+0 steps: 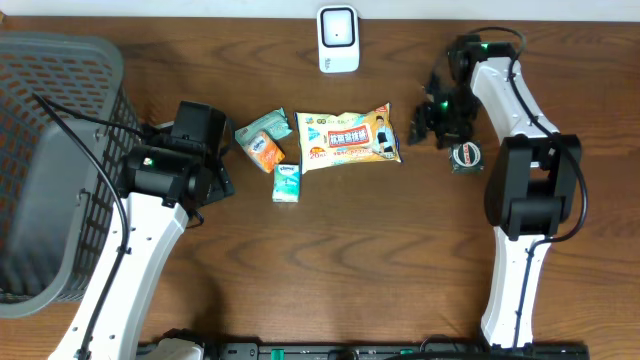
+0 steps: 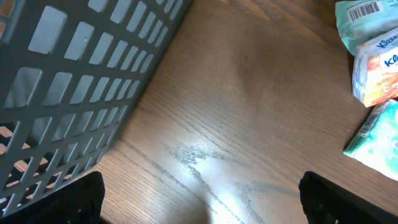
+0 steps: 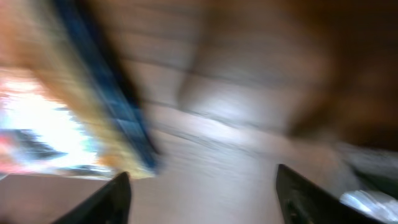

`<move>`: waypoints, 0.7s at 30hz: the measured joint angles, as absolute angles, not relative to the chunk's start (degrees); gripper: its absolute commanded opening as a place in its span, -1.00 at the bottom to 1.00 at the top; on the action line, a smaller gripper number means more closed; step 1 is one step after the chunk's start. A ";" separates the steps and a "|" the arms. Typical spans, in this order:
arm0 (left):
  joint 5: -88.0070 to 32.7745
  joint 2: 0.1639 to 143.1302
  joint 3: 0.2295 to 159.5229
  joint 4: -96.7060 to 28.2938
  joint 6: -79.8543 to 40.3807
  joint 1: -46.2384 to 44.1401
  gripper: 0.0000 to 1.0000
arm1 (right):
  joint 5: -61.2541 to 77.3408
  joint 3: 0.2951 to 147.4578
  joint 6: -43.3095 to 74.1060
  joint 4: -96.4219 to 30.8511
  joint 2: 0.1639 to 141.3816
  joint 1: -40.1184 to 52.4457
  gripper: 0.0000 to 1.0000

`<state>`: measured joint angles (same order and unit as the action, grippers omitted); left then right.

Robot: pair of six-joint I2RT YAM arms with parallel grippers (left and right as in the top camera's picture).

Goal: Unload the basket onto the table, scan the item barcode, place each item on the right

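Mostly blurred right wrist view; snack bag smeared, cut off. Left jaws, right jaws released.

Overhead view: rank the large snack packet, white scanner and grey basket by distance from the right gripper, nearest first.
From the right gripper:
1. Large snack packet, just beside it, mid-table.
2. White scanner, at the top edge.
3. Grey basket, far left.

Open tabletop between basket and packets

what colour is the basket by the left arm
The basket is grey with slotted lattice walls; best seen in the overhead view.
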<state>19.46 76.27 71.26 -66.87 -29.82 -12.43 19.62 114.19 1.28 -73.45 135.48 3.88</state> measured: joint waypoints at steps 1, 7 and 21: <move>19.46 76.27 71.26 -66.87 -29.82 -12.43 0.95 | 22.13 114.19 0.80 -71.99 135.48 4.16 0.55; 19.46 76.27 71.26 -66.87 -29.80 -12.43 0.96 | 29.91 114.19 0.60 -66.17 135.48 6.22 0.68; 19.46 76.27 71.26 -66.87 -29.82 -12.43 0.96 | 30.50 114.41 0.78 -64.84 139.15 11.64 -0.43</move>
<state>19.46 76.27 71.26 -66.87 -29.82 -12.43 30.50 114.41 0.78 -64.84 139.15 11.64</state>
